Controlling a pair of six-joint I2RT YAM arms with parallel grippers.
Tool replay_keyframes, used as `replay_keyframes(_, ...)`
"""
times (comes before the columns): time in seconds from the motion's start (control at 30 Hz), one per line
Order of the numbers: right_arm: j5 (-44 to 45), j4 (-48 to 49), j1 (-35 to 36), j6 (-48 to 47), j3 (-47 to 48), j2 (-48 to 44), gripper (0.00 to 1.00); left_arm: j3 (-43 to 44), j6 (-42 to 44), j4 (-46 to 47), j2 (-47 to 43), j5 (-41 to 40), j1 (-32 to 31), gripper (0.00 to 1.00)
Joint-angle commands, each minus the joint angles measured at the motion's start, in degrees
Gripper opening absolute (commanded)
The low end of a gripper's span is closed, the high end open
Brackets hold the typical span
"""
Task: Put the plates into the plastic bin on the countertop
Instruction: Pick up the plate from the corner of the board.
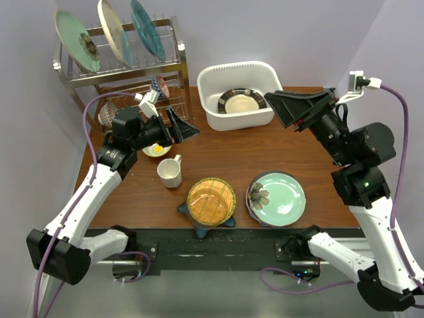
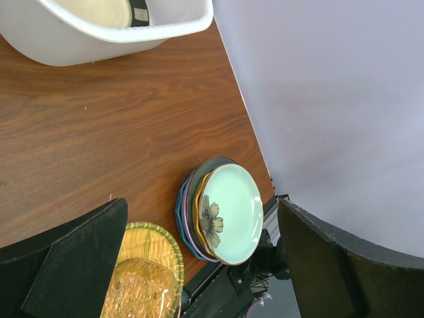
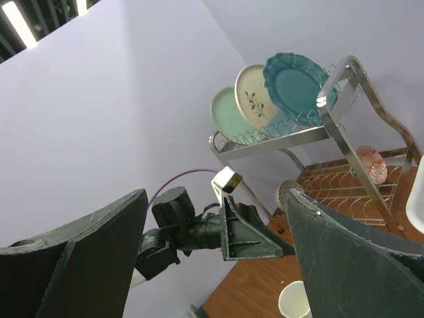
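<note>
One plate: the striped plate [image 1: 242,101], black-striped rim and cream centre, lies flat on the floor of the bin [image 1: 207,109].
Bin: a white tub, standing on the tabletop [image 1: 218,149].
Stack of plates [image 1: 278,199]: on the tabletop in front of the bin, toward its right side and well apart from it. A mint flower plate is on top, with orange, lavender and blue rims showing beneath it in the left wrist view.
Amber plate [image 1: 211,201]: in front of the bin, just beside the stack, resting on a teal star-shaped plate [image 1: 183,209].
Right fingers [image 1: 298,106]: spread wide with nothing between them, raised just beside the bin's right wall.
Left fingers [image 1: 184,127]: spread apart and empty, near the bin's left side.
Mug [image 1: 170,172]: white, upright, in front of the bin and to its left.
Rack [image 1: 169,63]: steel wire, just left of the bin, with three plates on edge in its top tier.
</note>
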Motion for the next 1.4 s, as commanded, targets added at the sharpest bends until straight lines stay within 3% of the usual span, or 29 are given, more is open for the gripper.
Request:
replay_keyframes(0.0, 0.8, 1.9, 0.3, 0.9, 0.6, 0.0, 0.88, 0.2, 0.7, 1.7, -1.2, 0.8, -0.4, 1.00)
replay_keyframes(0.7, 1.6, 4.5, 0.2, 2.8, -2.2, -3.1, 0.90, -1.5, 0.2, 2.5, -2.3, 1.7, -0.4, 1.00)
replay_keyframes(0.93, 0.4, 2.3, 0.3, 2.7, 2.0, -1.1, 0.91, -1.7, 0.4, 2.3, -3.0, 1.8, -0.4, 1.00)
replay_keyframes(1.13, 0.3, -2.6, 0.3, 1.0, -2.0, -2.9, 0.98, -2.3, 1.5, 1.8, -2.9, 1.0, -0.4, 1.00)
replay_keyframes(1.37, 0.2, -9.4, 0.4, -5.1, -4.2, -1.4, 0.99, -3.3, 3.0, 1.3, -2.7, 0.1, -0.4, 1.00)
